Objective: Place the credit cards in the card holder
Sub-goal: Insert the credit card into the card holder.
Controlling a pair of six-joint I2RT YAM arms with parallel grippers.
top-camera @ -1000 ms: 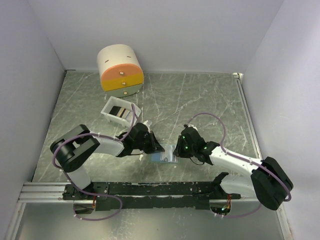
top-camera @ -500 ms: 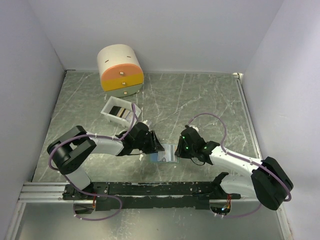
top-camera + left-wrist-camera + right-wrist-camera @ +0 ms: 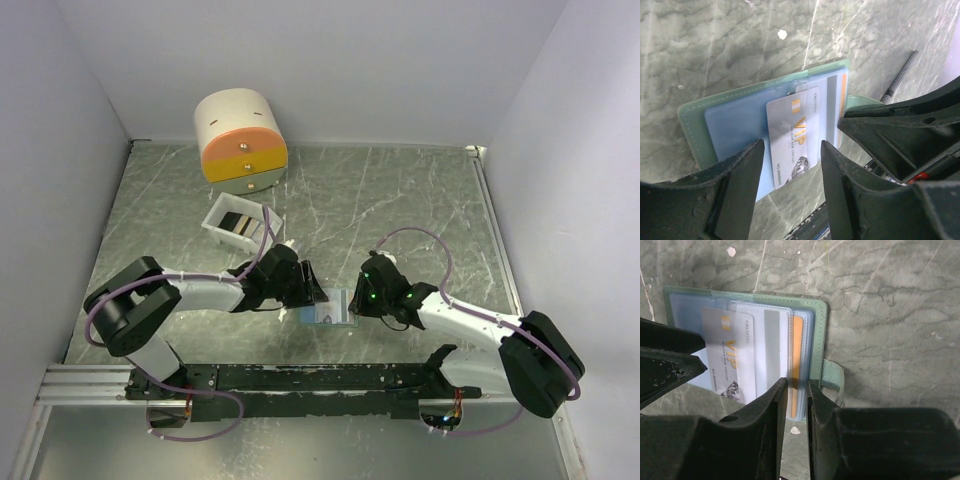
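The card holder (image 3: 328, 311) lies open on the table between both grippers, green rim (image 3: 692, 122) around pale blue leaves (image 3: 820, 330). A silver VIP credit card (image 3: 792, 132) (image 3: 730, 352) sticks halfway out of one clear pocket. An orange credit card (image 3: 797, 342) (image 3: 843, 92) sits in a pocket near the holder's right edge. My left gripper (image 3: 792, 147) (image 3: 312, 293) stands open, its fingers either side of the silver card's near end and apart from it. My right gripper (image 3: 797, 384) (image 3: 358, 300) rests its tips on the holder's right leaves, jaws a narrow gap apart over the orange strip.
A white open box (image 3: 242, 226) with dark cards inside stands behind the left arm. A cream cylinder with orange and yellow drawers (image 3: 240, 138) sits at the back left. Walls close in on three sides, and a rail (image 3: 300, 378) runs along the near edge.
The left gripper has opened and let go of the silver card, which stays in the holder's pocket. The right gripper has kept its place on the holder.
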